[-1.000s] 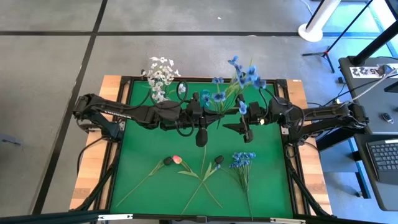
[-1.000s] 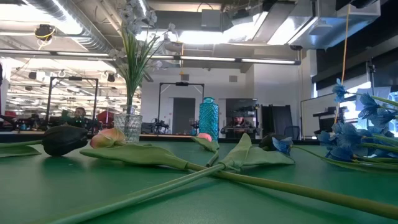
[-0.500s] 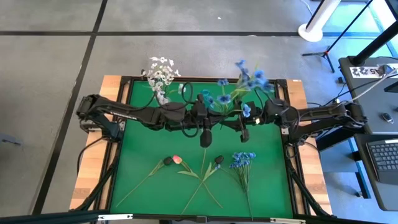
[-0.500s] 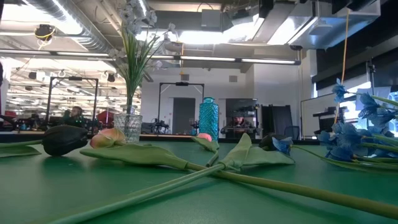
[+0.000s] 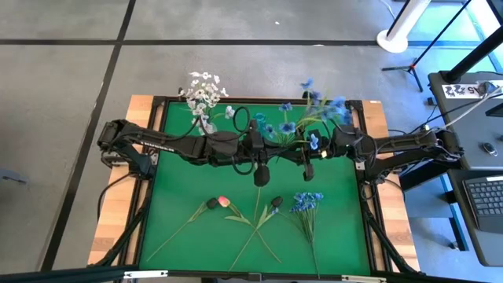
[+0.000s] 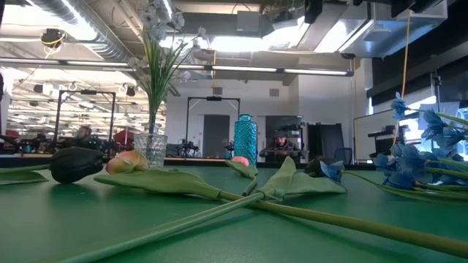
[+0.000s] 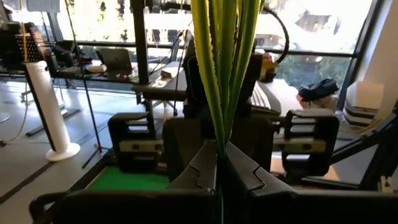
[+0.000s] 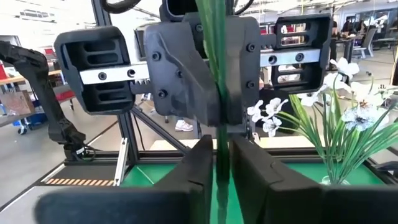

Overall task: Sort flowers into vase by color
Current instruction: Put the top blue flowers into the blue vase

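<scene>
A spray of small blue blossoms point(image 5: 318, 110) on long green stems stands roughly upright between my two grippers over the table's middle. My left gripper point(image 7: 219, 163) and my right gripper point(image 8: 217, 158) face each other, both shut on its stems. White blossom sprays point(image 5: 203, 96) stand in a glass vase point(image 6: 151, 146) at the far left. A teal vase point(image 6: 246, 139) stands at the far side. A pink tulip point(image 5: 223, 201), dark tulip buds point(image 5: 276, 202) and a second blue spray point(image 5: 306, 201) lie on the green mat. My left gripper pinches the bundle of green stems point(image 7: 219, 146) between its two fingers, coming level from the table's left, fingers across the stems. The spray is lifted clear and rises above the fingers. My right gripper pinches the same stems point(image 8: 219, 140) between its two fingers, level from the table's right, across them.
The lying flowers' long stems point(image 5: 255, 228) cross one another on the near half of the mat point(image 5: 173, 181). A black frame point(image 5: 157, 101) edges the table. The two arms span the table's middle from left and right.
The blue spray's blossoms have swung toward the table's right edge. My left gripper and my right gripper have barely moved sideways, so the two still stand close together.
</scene>
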Controlling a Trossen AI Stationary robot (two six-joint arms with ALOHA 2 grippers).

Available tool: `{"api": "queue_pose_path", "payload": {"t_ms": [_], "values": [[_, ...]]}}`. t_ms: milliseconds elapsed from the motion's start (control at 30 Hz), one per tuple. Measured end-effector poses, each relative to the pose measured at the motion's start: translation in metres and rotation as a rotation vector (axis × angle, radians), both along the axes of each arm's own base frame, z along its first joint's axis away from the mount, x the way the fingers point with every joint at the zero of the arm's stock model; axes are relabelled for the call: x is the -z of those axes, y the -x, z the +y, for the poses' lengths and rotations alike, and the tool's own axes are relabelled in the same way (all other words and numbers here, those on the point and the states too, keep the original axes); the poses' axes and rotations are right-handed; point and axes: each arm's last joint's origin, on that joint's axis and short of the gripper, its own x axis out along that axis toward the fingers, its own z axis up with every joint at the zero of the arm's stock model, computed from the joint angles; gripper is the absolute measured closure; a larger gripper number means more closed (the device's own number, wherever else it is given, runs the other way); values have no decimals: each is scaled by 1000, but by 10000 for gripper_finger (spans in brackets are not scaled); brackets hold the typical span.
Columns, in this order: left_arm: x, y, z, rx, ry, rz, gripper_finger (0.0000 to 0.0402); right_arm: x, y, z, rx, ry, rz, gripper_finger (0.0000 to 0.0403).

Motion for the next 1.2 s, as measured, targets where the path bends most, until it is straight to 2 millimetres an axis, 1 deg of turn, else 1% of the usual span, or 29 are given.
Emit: {"api": "queue_pose_path", "payload": {"t_ms": [133, 233, 333, 433, 533, 633, 733, 833, 967, 1100, 1200], "values": [[1, 0, -1, -16, -2, 6, 401, 1, 0, 0, 3, 17, 8, 387], [1, 1, 0, -44, -4, 6, 399, 1, 0, 0, 8, 33, 5, 390], [1, 2, -2, -119, -15, 9, 381, 1, 1, -2, 53, 37, 12, 385], [0, 5, -8, -191, -55, 27, 353, -1, 4, -3, 120, 55, 22, 392], [-8, 15, -16, -244, -84, 32, 322, -6, 9, -5, 183, 79, -1, 392], [-17, 30, -26, -294, -123, 57, 295, -10, 13, -6, 236, 104, -17, 390], [-28, 50, -40, -312, -159, 90, 284, -11, 15, -10, 309, 148, -17, 391], [-34, 72, -55, -350, -149, 120, 285, -8, 16, -23, 353, 173, 18, 391], [-26, 94, -68, -336, -123, 217, 294, -3, 13, -48, 329, 123, 35, 391], [-14, 105, -74, -333, -71, 285, 309, 5, 6, -70, 289, 120, 41, 391], [8, 106, -77, -339, -46, 313, 322, 14, -4, -82, 271, 124, 27, 391]]}}
